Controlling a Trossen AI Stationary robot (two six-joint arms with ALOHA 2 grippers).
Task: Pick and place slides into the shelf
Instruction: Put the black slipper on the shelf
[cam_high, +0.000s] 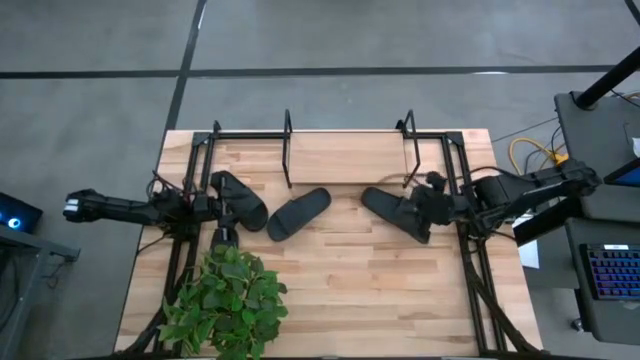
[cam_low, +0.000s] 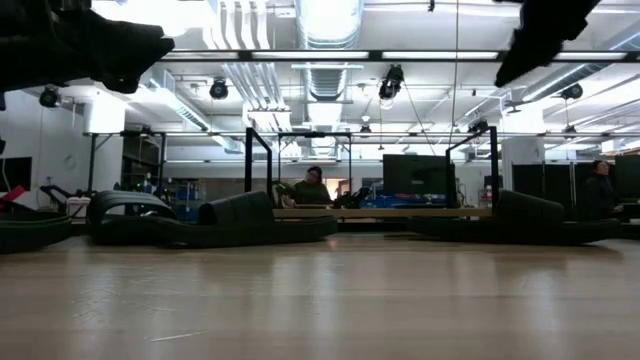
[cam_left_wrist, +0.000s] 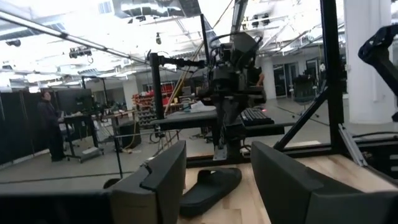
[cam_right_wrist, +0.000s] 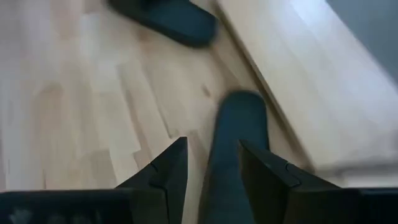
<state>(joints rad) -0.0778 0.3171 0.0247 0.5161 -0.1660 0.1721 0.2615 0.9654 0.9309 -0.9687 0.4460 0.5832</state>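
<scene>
Four black slides lie sole-down on the wood table: two at the left (cam_high: 240, 200), one in the middle (cam_high: 298, 213), one at the right (cam_high: 395, 212). The shelf (cam_high: 345, 155), black rods with a pale board, stands at the table's far edge with nothing on its board. My right gripper (cam_right_wrist: 213, 168) hangs open above the right slide (cam_right_wrist: 233, 143), slanting down, well clear of it as the low view shows (cam_low: 545, 35). My left gripper (cam_left_wrist: 217, 180) is open and about level beside the left slides, holding nothing.
A green potted plant (cam_high: 225, 305) stands at the near left. Black arm-mount frames (cam_high: 470, 260) run along both sides of the table. Bare wood lies open in the near middle (cam_high: 370, 290). People stand in the room beyond.
</scene>
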